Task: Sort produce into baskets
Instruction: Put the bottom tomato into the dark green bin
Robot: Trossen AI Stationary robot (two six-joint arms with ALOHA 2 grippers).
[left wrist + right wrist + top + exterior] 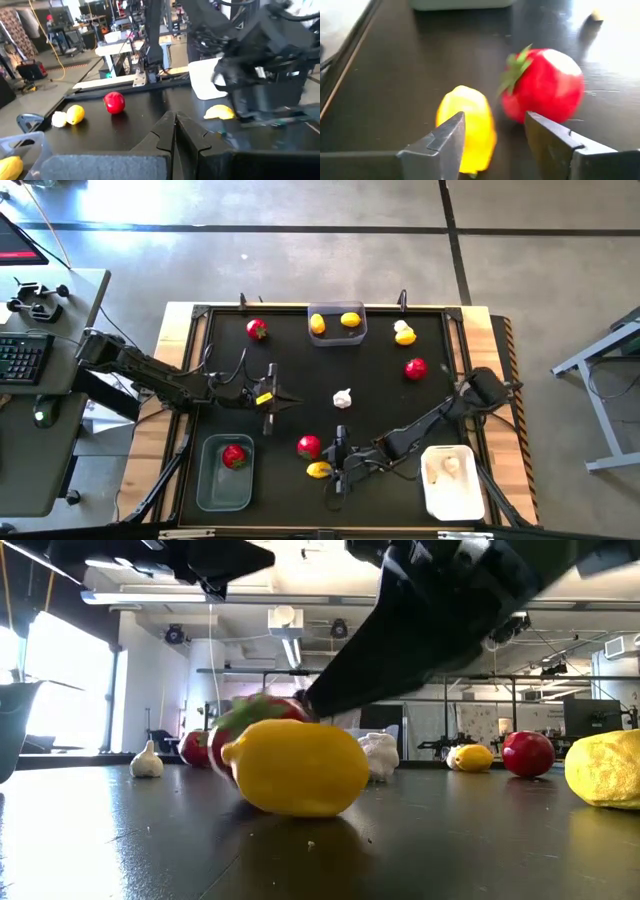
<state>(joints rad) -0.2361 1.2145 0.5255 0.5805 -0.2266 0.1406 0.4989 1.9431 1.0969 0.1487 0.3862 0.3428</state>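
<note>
My right gripper point(336, 460) point(495, 125) stands open near the table's front edge, slanting down over a yellow lemon point(470, 125) point(318, 470) and a red fruit point(545, 85) point(309, 445). Both rest on the table side by side. One finger overlaps the lemon's edge in the right wrist view. My left gripper point(270, 402) point(175, 122) hovers shut and holds nothing, left of the table's middle. A grey basket point(210, 485) at the near left holds a red fruit. A grey basket point(362, 330) at the far edge holds two lemons. A white basket point(450, 495) at the near right holds a whitish bulb.
Loose on the table are a garlic bulb point(343, 397) at the middle, a red fruit point(257, 329) at the far left, a red fruit point(416, 367) at the right, and a lemon with a whitish bulb point(404, 333) at the far right. A raised rim frames the black tabletop.
</note>
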